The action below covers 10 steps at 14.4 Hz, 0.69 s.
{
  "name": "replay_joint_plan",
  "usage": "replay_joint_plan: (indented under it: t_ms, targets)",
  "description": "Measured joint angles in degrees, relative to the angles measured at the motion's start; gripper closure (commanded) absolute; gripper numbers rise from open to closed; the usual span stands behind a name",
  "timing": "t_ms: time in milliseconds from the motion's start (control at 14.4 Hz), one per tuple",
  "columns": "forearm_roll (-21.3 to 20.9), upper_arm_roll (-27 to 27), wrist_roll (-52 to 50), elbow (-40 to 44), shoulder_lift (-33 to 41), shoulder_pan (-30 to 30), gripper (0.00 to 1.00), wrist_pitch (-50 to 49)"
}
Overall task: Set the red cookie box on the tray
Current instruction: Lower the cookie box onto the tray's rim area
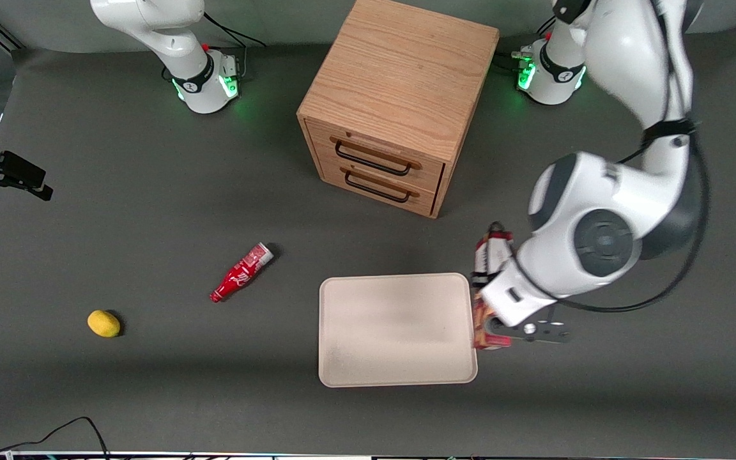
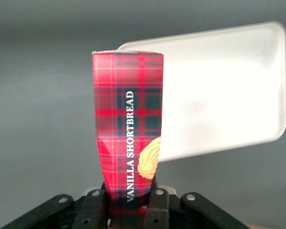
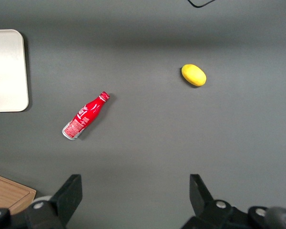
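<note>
A dark grey table carries a large flat beige rectangular tray (image 1: 397,329) with rounded corners and a low rim, lying near the table edge closest to the front camera. The working arm's black two-finger gripper (image 1: 494,327) hangs just beside the tray's short edge at the working arm's end, and its fingers (image 2: 157,206) are clamped on the sides of a slim red tartan cardboard cookie box (image 2: 128,138). The box is lifted off the table, held by one end, with its long body reaching away from the gripper and the words "VANILLA SHORTBREAD" and a tan cookie picture showing on its narrow face. In the front view only parts of the box show around the arm: one end just beside the tray's rim, the other farther from the camera. The tray's surface is bare. A light wooden cabinet (image 1: 400,102) with two drawers and dark handles stands farther from the front camera than the tray. Toward the parked arm's end of the table, a small red bottle (image 1: 241,272) lies on its side, and a yellow lemon (image 1: 103,323) sits well apart from it, nearer that end.
</note>
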<state>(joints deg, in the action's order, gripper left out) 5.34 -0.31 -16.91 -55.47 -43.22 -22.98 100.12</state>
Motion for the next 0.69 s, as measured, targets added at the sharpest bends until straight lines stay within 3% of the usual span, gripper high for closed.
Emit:
replay_joint_plan:
  t_ms: [415,692]
  targets:
    - [-1.64,0.82,-2.94,1.56,-10.29,-1.85,1.0,9.65]
    - [-2.33,0.99,-3.38,2.13,-12.85,-1.83,1.0,12.44]
